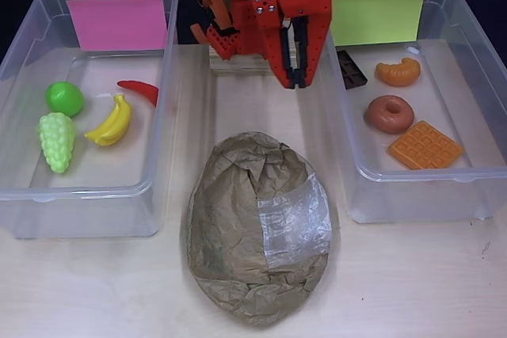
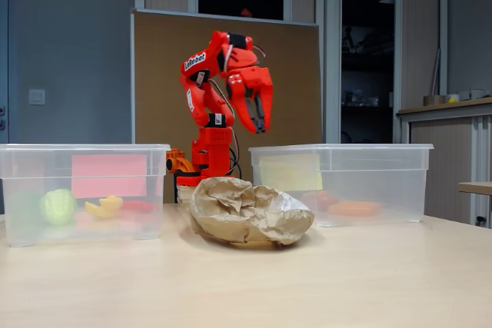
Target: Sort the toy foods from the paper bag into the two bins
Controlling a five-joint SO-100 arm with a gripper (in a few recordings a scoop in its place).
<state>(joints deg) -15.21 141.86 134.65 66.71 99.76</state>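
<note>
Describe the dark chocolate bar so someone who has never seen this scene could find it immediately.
In the overhead view, find the clear bin with the yellow-green label on the right. The chocolate bar lies at its far left corner, beside the croissant. It is the only dark, flat rectangle; its neighbours are orange or brown.

My arm (image 2: 219,97) is bright red-orange printed plastic throughout, blocky segments with rounded joint housings. White lettering runs along the upper segment in the fixed view; I can't read it fully. A black band sits at the top joint, and thin cables loop out near it. In the overhead view I see small silver screws on the wrist housing. The gripper (image 1: 297,77) has red fingers with dark inner faces. Base (image 2: 184,168) looks slightly more orange.
</note>
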